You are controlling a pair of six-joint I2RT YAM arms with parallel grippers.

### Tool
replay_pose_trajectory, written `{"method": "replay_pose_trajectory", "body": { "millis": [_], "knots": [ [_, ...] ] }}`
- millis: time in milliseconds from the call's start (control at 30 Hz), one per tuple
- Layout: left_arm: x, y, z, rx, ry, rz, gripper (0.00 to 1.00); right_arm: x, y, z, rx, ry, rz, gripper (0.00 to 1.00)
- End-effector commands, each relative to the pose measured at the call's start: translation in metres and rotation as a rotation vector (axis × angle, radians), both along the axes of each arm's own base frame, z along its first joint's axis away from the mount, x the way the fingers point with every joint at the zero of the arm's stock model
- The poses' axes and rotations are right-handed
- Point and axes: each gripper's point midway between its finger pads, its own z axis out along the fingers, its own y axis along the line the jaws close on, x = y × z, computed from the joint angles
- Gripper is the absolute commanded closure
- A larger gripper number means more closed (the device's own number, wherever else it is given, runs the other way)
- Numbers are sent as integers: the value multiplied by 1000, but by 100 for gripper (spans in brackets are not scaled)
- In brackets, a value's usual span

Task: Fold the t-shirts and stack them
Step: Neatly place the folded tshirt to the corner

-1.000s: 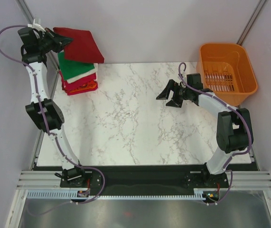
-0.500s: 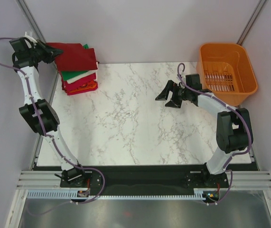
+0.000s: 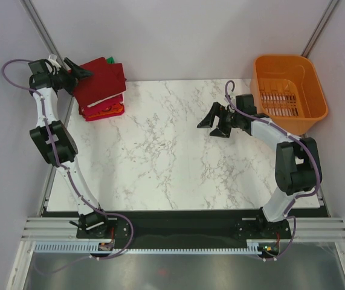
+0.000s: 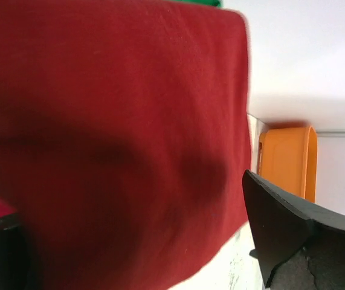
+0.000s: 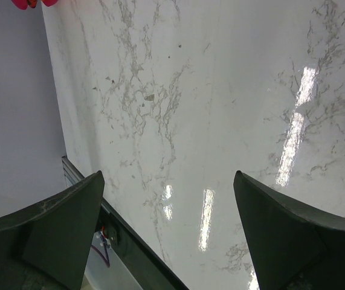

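The dark red t-shirt (image 3: pixel 101 80) lies on top of the stack of folded t-shirts (image 3: pixel 103 109) at the worktop's (image 3: pixel 160 157) far-left corner, the left claw (image 3: pixel 80 71) spread open at its left edge, while the right claw (image 3: pixel 209 129) hangs open above the worktop's right half.

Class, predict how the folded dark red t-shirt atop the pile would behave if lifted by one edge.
Probably floppy: the dark red t-shirt is soft cloth, so it would likely droop and unfold. Likely light, being thin folded layers. A push might slide it, since it sits askew on the stack.
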Motion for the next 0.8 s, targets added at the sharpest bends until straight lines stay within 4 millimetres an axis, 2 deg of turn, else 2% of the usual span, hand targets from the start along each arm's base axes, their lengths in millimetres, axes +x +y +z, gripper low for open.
{"method": "replay_pose_trajectory", "body": {
  "millis": [0,200,233,367,433,467,600,767],
  "knots": [
    [2,-1,5,22,-23,-19,0,2,5,7,17,-37,23,3],
    [-5,8,21,99,-31,39,0,2,10,8,13,-43,36,3],
    [-10,8,33,128,-53,44,0,1,11,8,11,-46,42,3],
    [-20,13,61,209,-89,86,0,0,15,10,8,-50,52,3],
    [-27,13,67,232,-90,94,0,0,18,9,8,-50,58,3],
    [-31,16,79,260,-105,119,0,0,19,10,8,-50,60,3],
    [-45,32,89,354,-75,204,0,-1,22,12,8,-57,69,3],
    [-55,45,77,411,13,270,0,-2,23,17,9,-65,77,2]
  ]
}}
